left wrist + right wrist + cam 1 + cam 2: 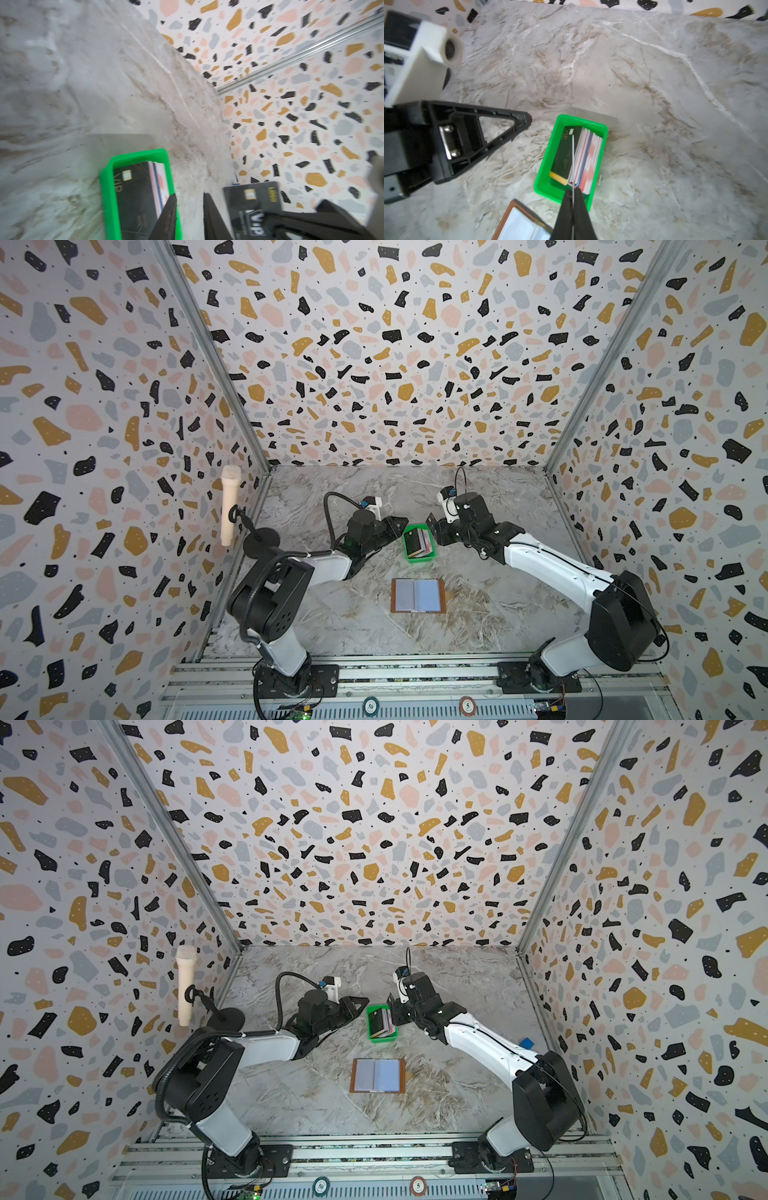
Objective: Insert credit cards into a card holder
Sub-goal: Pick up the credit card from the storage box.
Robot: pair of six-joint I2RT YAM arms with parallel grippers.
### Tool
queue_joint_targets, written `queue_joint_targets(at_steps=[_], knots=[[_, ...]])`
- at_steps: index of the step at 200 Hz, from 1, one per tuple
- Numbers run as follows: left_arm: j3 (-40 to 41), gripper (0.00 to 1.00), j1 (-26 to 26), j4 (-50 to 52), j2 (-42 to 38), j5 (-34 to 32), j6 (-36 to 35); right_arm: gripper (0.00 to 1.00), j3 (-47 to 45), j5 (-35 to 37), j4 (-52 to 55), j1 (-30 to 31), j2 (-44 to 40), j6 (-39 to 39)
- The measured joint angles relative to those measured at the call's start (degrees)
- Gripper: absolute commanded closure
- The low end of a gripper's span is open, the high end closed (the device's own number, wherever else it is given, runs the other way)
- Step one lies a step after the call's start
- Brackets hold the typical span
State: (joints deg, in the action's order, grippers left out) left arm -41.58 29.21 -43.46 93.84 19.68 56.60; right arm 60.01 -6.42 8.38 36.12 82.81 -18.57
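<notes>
Grips one black card (252,199) near one end, with the right tool (572,190) closed flat on both faces.
Holds the left tool (189,195) slightly open and empty, close by the green tray (545,164), with the other credit cards (583,158) standing inside, just ahead of the right tool, and the card holder (417,595) open on the surface (478,614), behind both tools. Probably light, stiff, slippery: pinch firmly, leave the far end free for the sleeve.

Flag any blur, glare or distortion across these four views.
Both top views: sharp, evenly lit, wide-angle stretch at the edges. Left wrist: motion blur throughout, softening the green tray and black card. Right wrist: table crisp mid-frame, corners soft, card holder sleeves look washed out.
</notes>
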Motion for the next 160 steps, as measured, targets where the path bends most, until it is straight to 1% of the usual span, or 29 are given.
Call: queue_joint_targets(at_steps=[40,74,94,120,160], knots=[[11.8,0.68,0.1,-12.0,-10.5,4.9,2.3,1.00,-5.7,-11.5,-9.3,0.0,-6.4,-4.9],[17.0,0.63,0.2,-18.6,-16.5,6.9,4.2,1.00,-7.4,-18.9,-18.0,0.5,-7.9,-10.4],[18.0,0.62,0.2,-22.4,-18.7,7.4,5.3,1.00,-8.4,-21.4,-21.7,1.1,-8.0,-13.4],[18.7,0.61,0.2,-26.2,-19.4,8.1,6.4,1.00,-9.1,-23.8,-25.4,2.3,-8.0,-16.8],[20.7,0.60,0.2,-30.2,-19.8,8.4,7.8,1.00,-10.3,-24.4,-28.6,3.0,-8.6,-19.8]])
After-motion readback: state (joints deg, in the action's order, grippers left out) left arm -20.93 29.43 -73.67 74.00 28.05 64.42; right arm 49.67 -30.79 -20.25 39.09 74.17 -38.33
